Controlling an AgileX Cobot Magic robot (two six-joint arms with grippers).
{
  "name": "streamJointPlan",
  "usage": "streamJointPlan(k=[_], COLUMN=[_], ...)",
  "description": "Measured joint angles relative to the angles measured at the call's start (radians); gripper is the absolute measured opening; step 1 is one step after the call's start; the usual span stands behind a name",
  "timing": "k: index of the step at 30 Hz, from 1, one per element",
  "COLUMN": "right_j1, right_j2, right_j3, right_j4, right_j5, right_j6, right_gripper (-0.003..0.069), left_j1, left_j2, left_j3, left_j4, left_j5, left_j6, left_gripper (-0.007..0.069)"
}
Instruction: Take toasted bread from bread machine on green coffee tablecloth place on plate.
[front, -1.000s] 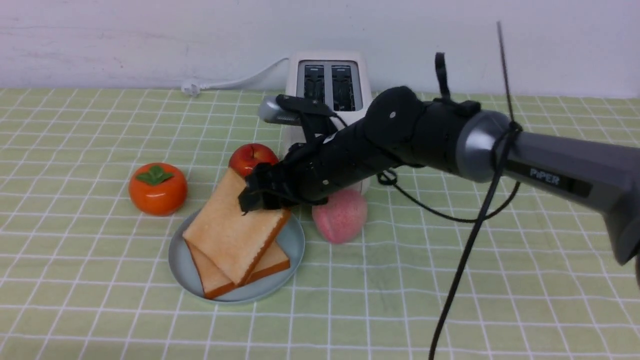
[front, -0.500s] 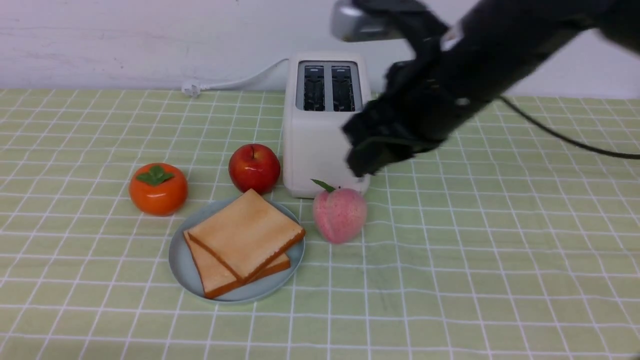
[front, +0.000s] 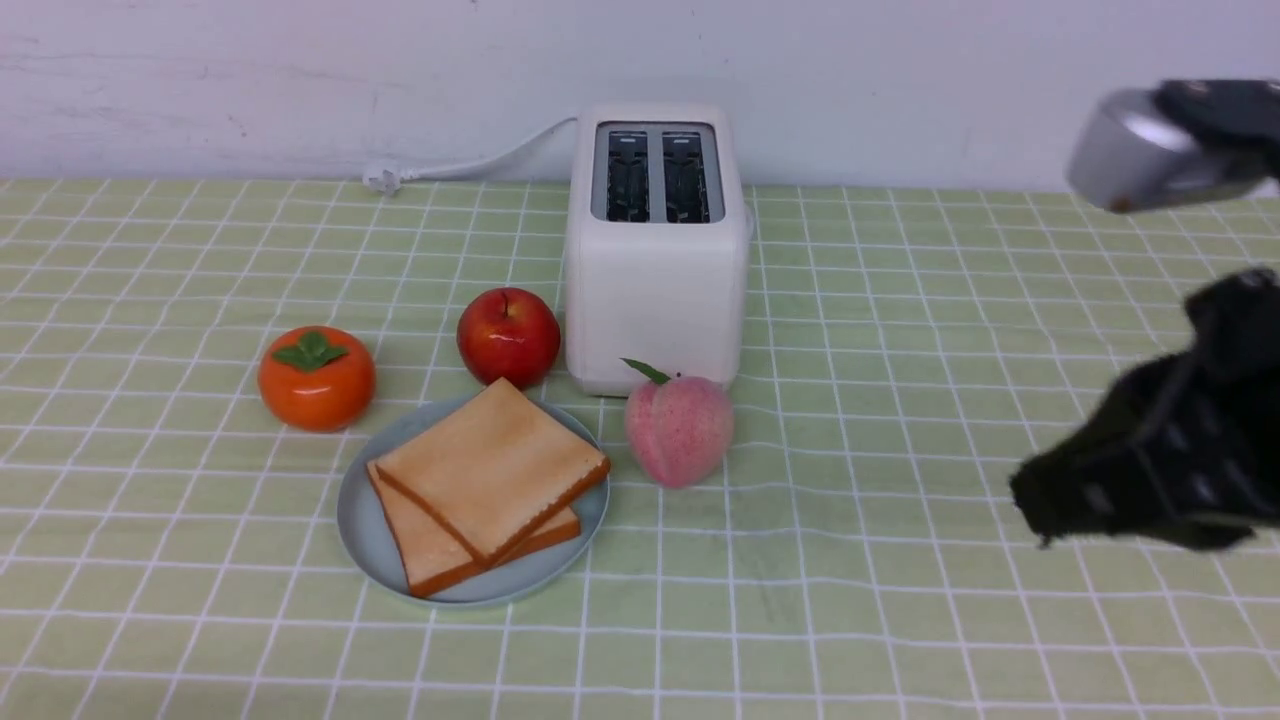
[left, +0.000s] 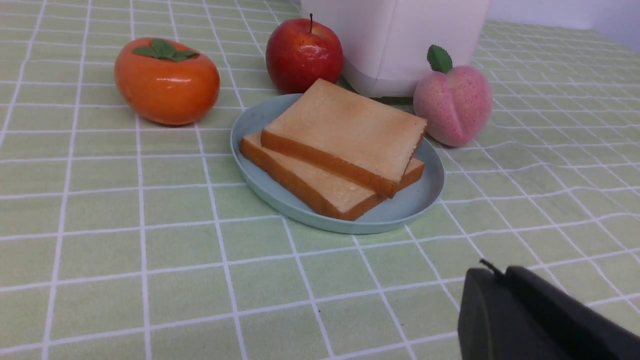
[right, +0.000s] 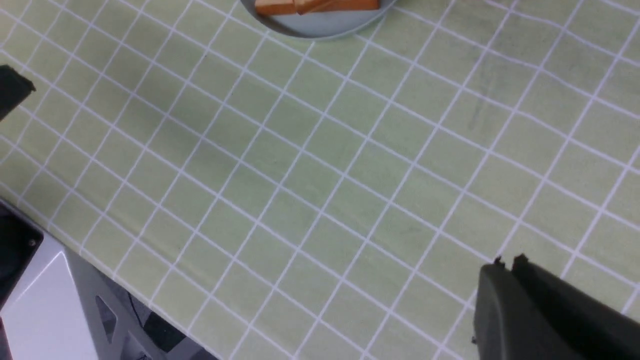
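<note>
Two slices of toasted bread lie stacked on the pale blue plate, the upper slice skewed across the lower one. The white bread machine stands behind them on the green coffee tablecloth, both of its slots dark. At the far right, well away from the plate, my right gripper hangs blurred above the cloth; in its wrist view it is shut and holds nothing. My left gripper is shut too, low over the cloth in front of the plate.
An orange persimmon sits left of the plate, a red apple behind it and a pink peach to its right by the bread machine's front. The white power cord runs along the wall. The right wrist view shows the table's near edge.
My right gripper let go of the upper slice, which settled flat on the lower one. The right arm rose, swung far to the right and its jaws shut.
</note>
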Motion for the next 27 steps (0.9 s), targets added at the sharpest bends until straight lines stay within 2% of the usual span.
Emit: streamJointPlan(k=[9,15,20,24,26,27], right_j1=[0.0,-0.006,-0.12,-0.274,-0.311,-0.36], right_j2=[-0.054,-0.065,-0.25,-0.588,-0.693,-0.803], right_j3=[0.009,0.018,0.135,0.47,0.603,0.757], right_j4=[-0.001,-0.025,-0.127,-0.194,-0.213,-0.22], right_j5=[0.1,0.095,-0.046,-0.316,-0.418,-0.538], right_j6=[0.001,0.0,-0.034,-0.045,-0.045,-0.048], right_gripper=[0.0024,0.0029,0.0018,-0.0007,-0.0012,-0.0015], left_j1=[0.0,0.0,0.0,0.0,0.0,0.0], left_j2=[0.0,0.0,0.0,0.0,0.0,0.0], left_j3=[0.0,0.0,0.0,0.0,0.0,0.0], left_j4=[0.0,0.0,0.0,0.0,0.0,0.0], left_j5=[0.003,0.003,0.004,0.006,0.006,0.007], left_j6=[0.0,-0.001,-0.001,-0.001,-0.001,-0.001], left_gripper=[0.0029,0.0037,0.0039,0.0041,0.0043,0.0047])
